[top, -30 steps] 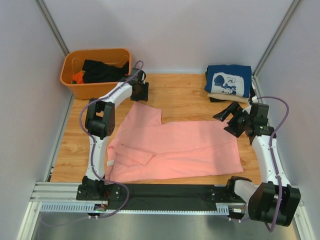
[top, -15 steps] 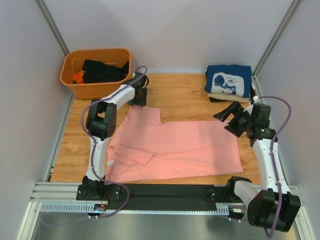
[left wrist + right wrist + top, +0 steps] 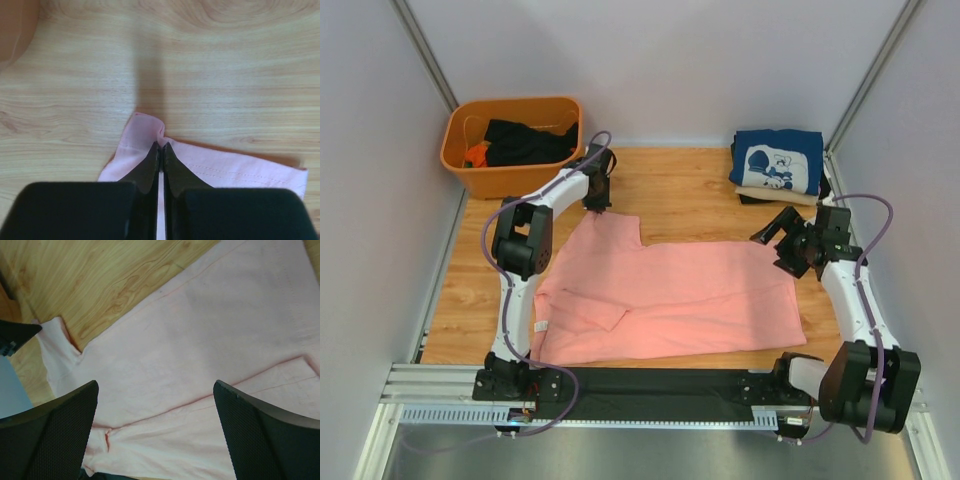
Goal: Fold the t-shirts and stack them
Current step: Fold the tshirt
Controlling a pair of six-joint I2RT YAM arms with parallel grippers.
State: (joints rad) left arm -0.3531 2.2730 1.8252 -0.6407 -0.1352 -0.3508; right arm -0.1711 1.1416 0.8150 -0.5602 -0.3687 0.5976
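Observation:
A salmon-pink t-shirt [image 3: 670, 295] lies spread flat on the wooden table. My left gripper [image 3: 597, 196] is at its far left corner. In the left wrist view the gripper [image 3: 161, 146] is shut on a pinched-up fold of that pink cloth [image 3: 225, 167]. My right gripper [image 3: 775, 246] hovers open over the shirt's far right corner. The right wrist view shows only pink cloth [image 3: 210, 330] between its wide-apart jaws [image 3: 155, 385]. A folded navy t-shirt with a white cartoon print [image 3: 778, 160] tops a stack at the back right, with a beige one [image 3: 772, 193] under it.
An orange tub [image 3: 470, 178] stands at the back left with dark garments [image 3: 525, 140] in it. White walls close in the table on three sides. A black strip and metal rail [image 3: 660, 385] run along the near edge by the arm bases.
My left gripper came down onto the shirt's far left corner and shut on the cloth. The right gripper came down slightly over the shirt's far right corner, staying open.

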